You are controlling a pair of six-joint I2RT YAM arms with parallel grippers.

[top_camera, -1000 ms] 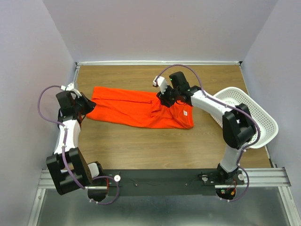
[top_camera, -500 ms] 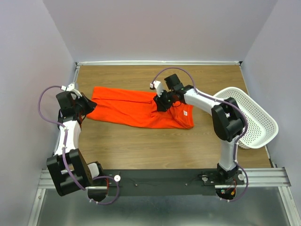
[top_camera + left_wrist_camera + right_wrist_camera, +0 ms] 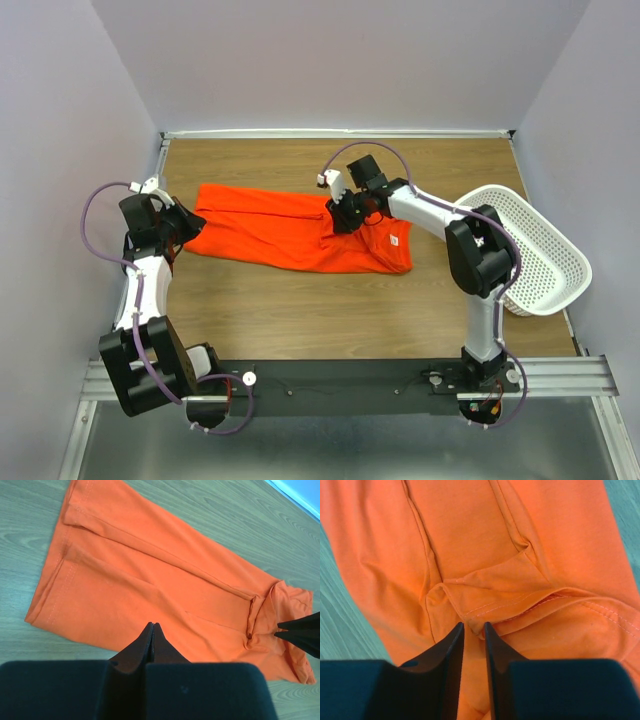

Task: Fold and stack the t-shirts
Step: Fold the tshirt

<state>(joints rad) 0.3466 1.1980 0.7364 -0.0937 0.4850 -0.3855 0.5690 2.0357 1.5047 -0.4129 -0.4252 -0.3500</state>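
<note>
One orange t-shirt lies lengthwise on the wooden table, its sides folded in and a small white label showing near its right end. My right gripper is down on the bunched sleeve fold near the shirt's middle. In the right wrist view its jaws stand a narrow gap apart, astride a stitched ridge of the t-shirt. My left gripper hovers at the shirt's left end. In the left wrist view it is shut with nothing in it, above the t-shirt.
A white perforated basket sits tilted at the table's right edge, beside the right arm. Walls close in the table on the left, back and right. Bare wood lies between the shirt and the arm bases.
The right gripper has shifted slightly left onto the sleeve fold and its jaws have narrowed. The left arm and the shirt have not visibly moved.
</note>
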